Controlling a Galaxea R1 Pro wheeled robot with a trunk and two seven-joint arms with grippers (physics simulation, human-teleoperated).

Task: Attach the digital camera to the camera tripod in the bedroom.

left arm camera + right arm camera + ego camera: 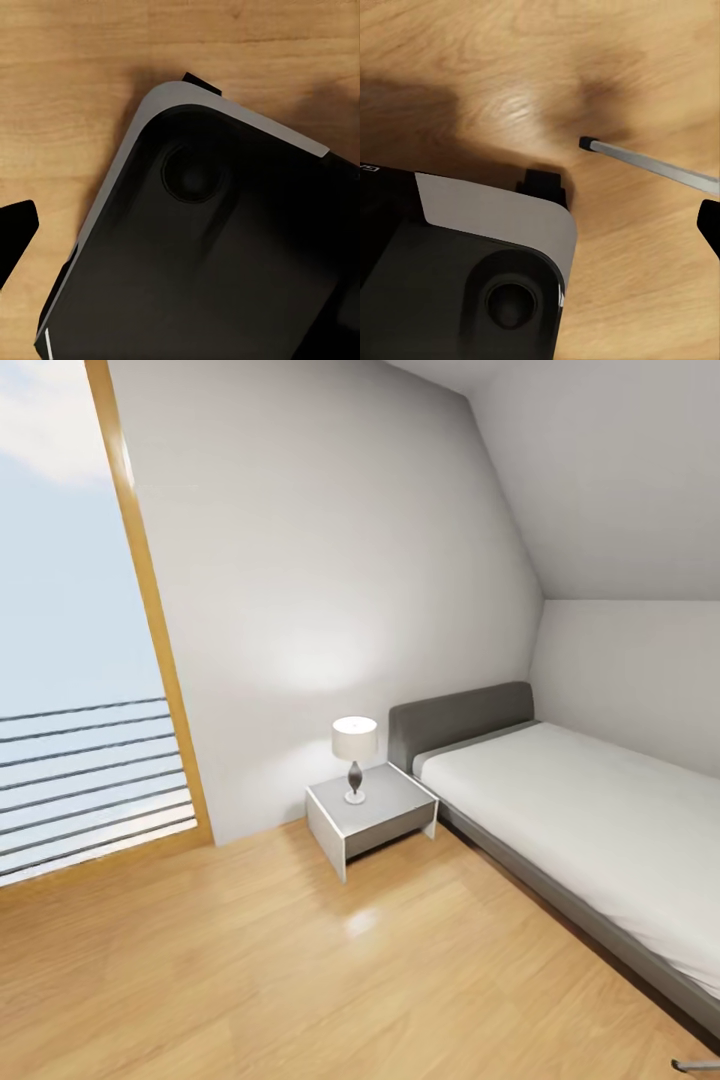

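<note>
Base (472, 285) of the robot rolls over plank floor (250, 980); a silver tripod leg (652, 166) lies just beside it and could be knocked if the base swings that way; camera unseen; jaw state cannot be told; farther off, nightstand (372, 815), lamp (355, 752), bed (590, 830).

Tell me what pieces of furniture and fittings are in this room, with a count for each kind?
Bed: 1
Bedside table: 1
Table lamp: 1
Window with wooden frame: 1
Total: 4
</note>
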